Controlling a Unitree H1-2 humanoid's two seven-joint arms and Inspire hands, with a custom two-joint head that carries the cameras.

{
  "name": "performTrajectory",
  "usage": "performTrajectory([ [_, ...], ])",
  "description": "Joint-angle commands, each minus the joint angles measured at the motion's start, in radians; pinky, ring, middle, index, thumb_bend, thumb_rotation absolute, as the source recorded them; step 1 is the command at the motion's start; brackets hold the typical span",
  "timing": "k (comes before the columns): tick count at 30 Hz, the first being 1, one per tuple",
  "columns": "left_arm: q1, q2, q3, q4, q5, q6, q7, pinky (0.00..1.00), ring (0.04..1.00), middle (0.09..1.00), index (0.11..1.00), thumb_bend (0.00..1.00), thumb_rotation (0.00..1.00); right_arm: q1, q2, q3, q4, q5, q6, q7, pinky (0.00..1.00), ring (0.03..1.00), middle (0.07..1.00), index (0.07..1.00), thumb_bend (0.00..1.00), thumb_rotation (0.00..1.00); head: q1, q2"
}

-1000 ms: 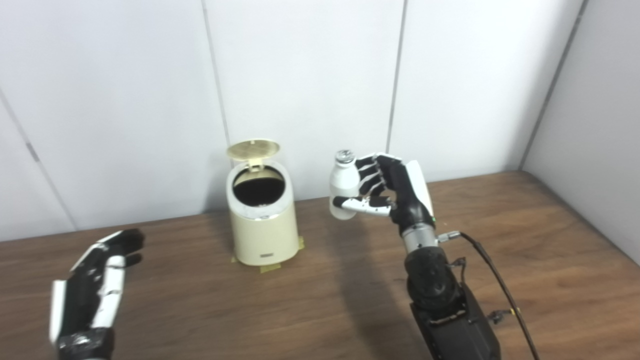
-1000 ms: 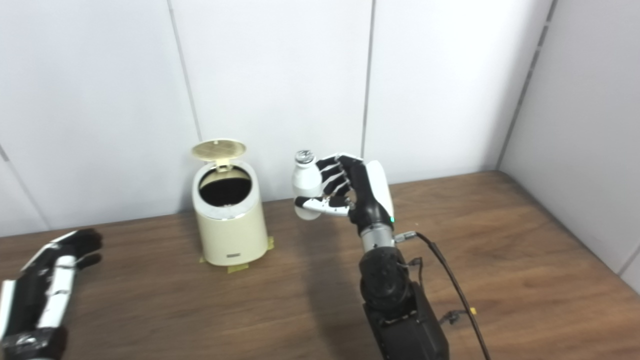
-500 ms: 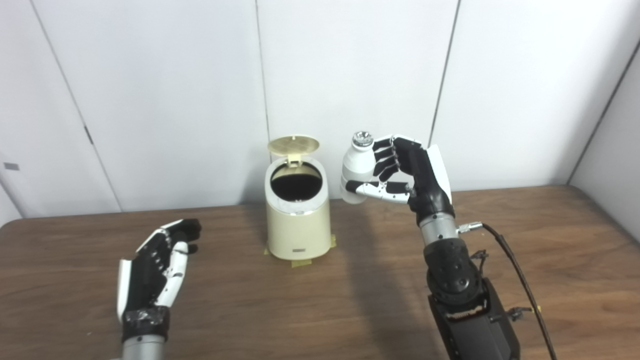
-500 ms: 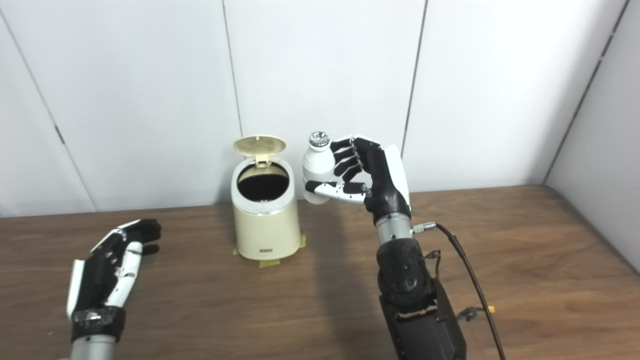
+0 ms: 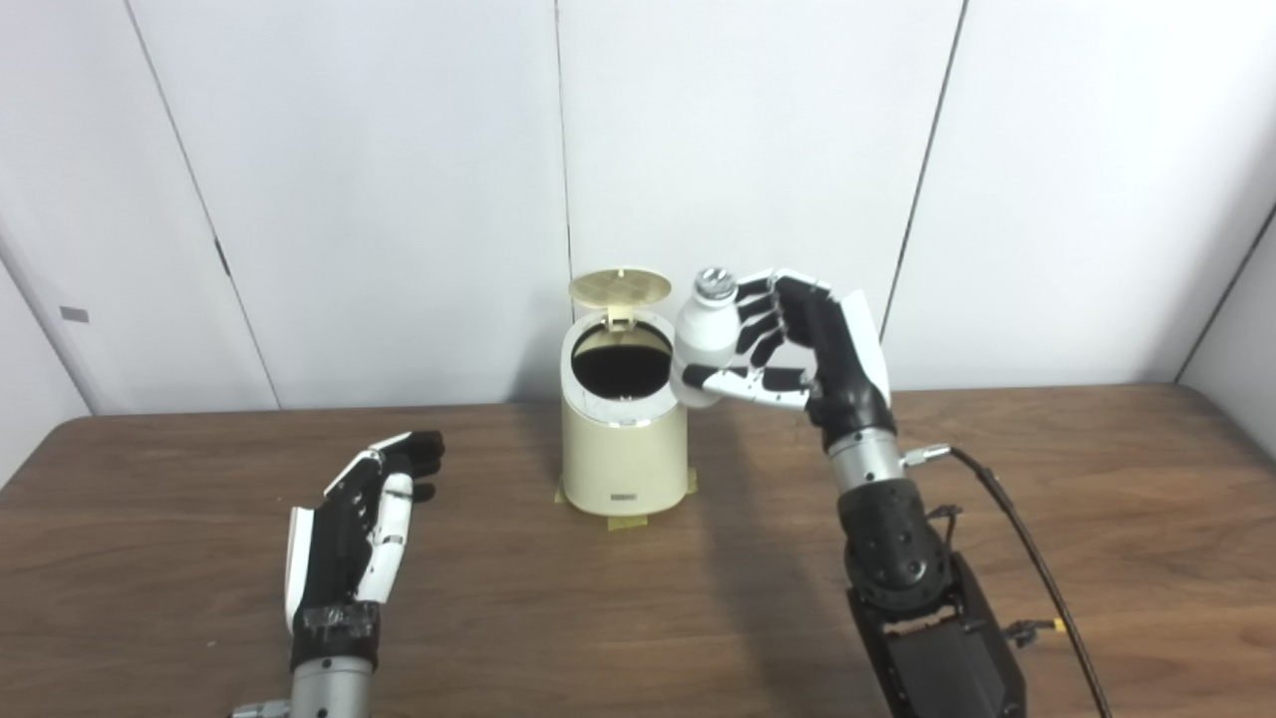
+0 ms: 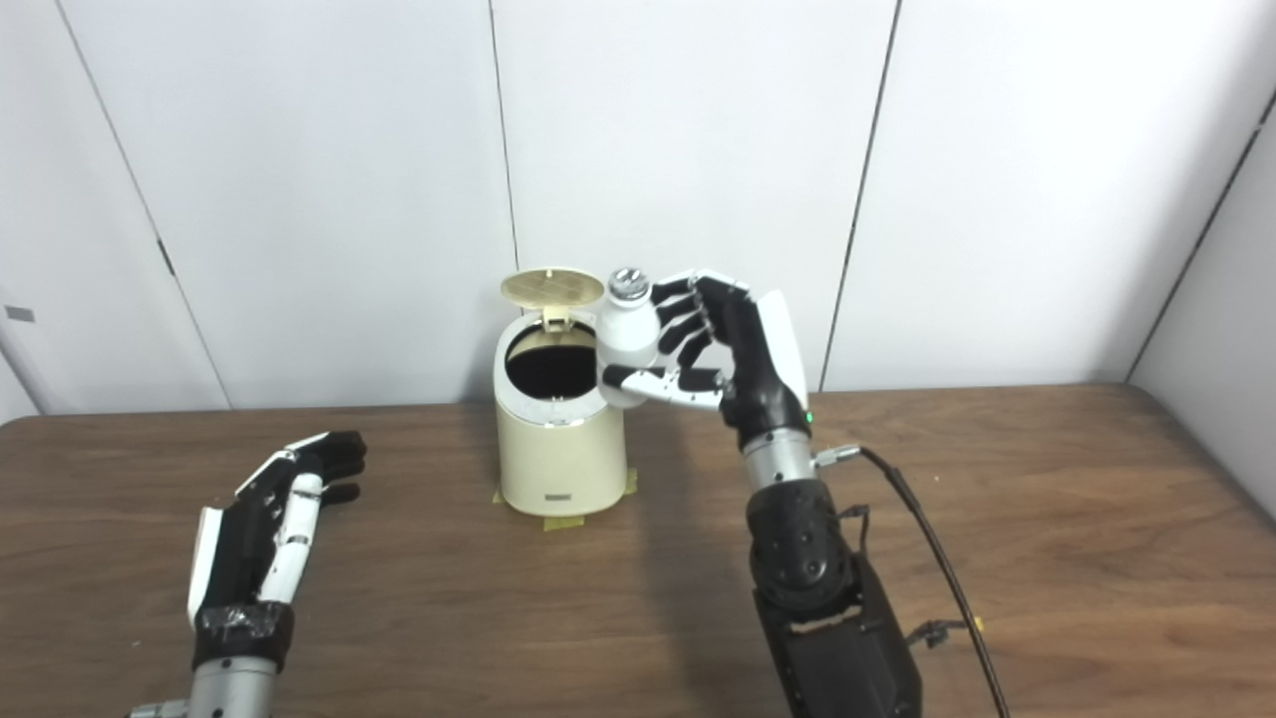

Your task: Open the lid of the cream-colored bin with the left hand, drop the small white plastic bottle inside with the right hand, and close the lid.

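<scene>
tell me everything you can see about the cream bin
The cream bin is a small, smooth upright cylinder, plastic by its look, with a white rim and dark inside. Its round lid stands hinged open at the back. It sits on the wooden table over yellowish tape tabs, near the wall; no hand touches it.

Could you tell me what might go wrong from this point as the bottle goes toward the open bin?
1. The bottle in the right hand sits at the right edge of the bin, not over the opening; released here, it could hit the rim and fall to the table.
2. The lid stands upright with nothing holding it; a bump from the bottle could knock it shut.
3. The left hand hovers open, apart from the bin, so it cannot steady it.
</scene>
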Motion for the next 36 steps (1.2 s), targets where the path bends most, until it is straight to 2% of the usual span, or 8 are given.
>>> performTrajectory([
  [1, -0.027, -0.007, -0.008, -0.027, 0.018, -0.007, 0.014, 0.7, 0.742, 0.724, 0.706, 0.21, 0.75, -0.069, 0.011, 0.005, -0.011, -0.011, -0.053, -0.019, 0.31, 0.414, 0.474, 0.533, 0.51, 0.0, 0.002, 0.0],
  [9, -0.025, -0.014, -0.021, -0.028, 0.022, -0.015, 0.016, 0.71, 0.75, 0.727, 0.71, 0.21, 0.75, -0.103, 0.038, 0.018, 0.055, -0.036, -0.056, -0.041, 0.33, 0.426, 0.477, 0.518, 0.52, 0.0, 0.011, -0.003],
  [17, -0.024, -0.015, -0.028, -0.027, 0.023, -0.019, 0.025, 0.71, 0.752, 0.731, 0.713, 0.2, 0.74, -0.141, 0.039, 0.027, 0.134, -0.041, -0.136, -0.071, 0.34, 0.427, 0.48, 0.518, 0.52, 0.0, 0.014, -0.006],
  [25, -0.026, -0.019, -0.031, -0.018, 0.018, -0.029, 0.029, 0.7, 0.737, 0.721, 0.704, 0.21, 0.73, -0.185, 0.047, 0.028, 0.189, -0.072, -0.157, -0.118, 0.33, 0.422, 0.477, 0.521, 0.52, 0.0, 0.018, -0.012],
  [33, -0.026, -0.02, -0.038, -0.017, 0.024, -0.023, 0.028, 0.71, 0.75, 0.729, 0.71, 0.22, 0.75, -0.214, 0.045, 0.031, 0.272, -0.052, -0.223, -0.125, 0.33, 0.413, 0.478, 0.533, 0.51, 0.0, 0.022, -0.016],
  [36, -0.025, -0.022, -0.043, -0.02, 0.032, -0.02, 0.031, 0.72, 0.755, 0.732, 0.712, 0.22, 0.75, -0.226, 0.044, 0.034, 0.317, -0.046, -0.276, -0.132, 0.33, 0.412, 0.479, 0.532, 0.51, 0.0, 0.025, -0.017],
])
